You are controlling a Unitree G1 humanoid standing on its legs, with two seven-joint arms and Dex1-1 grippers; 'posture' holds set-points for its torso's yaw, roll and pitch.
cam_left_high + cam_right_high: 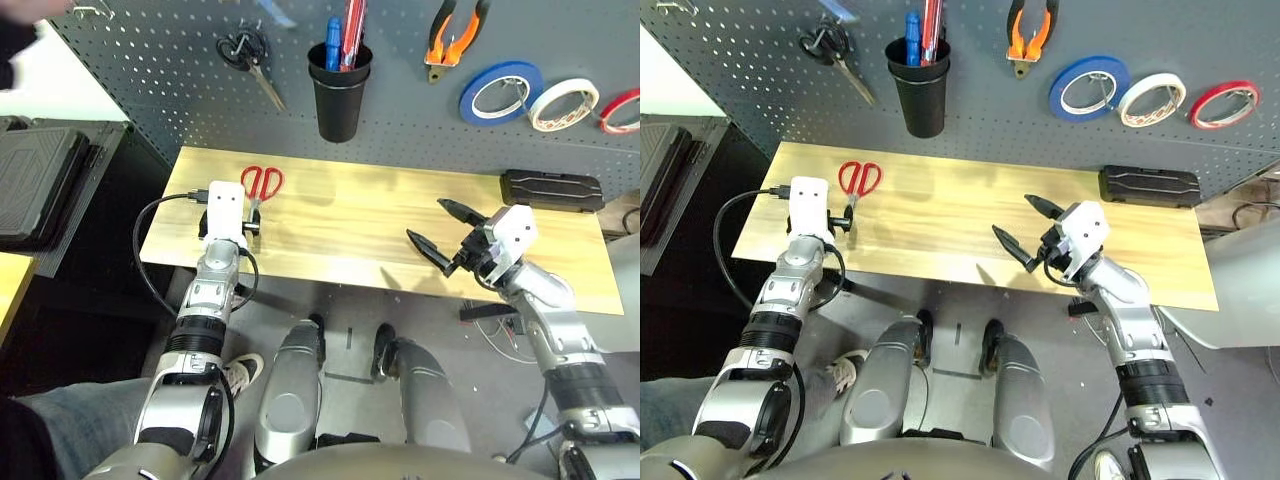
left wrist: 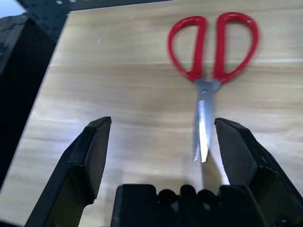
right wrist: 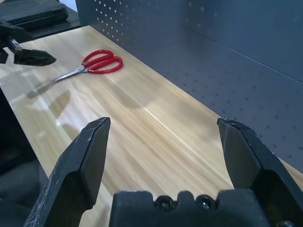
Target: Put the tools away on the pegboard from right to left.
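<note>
Red-handled scissors (image 1: pixel 261 183) on pale wood-grain table (image 1: pixel 370 215)

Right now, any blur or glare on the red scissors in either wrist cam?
Left wrist view: red-handled scissors slightly smeared, the blade ghosted, a soft shadow beside the tip on the table. Right wrist view: scissors small but sharp, a pale sheen streaking the wood nearby, the pegboard evenly lit.
</note>
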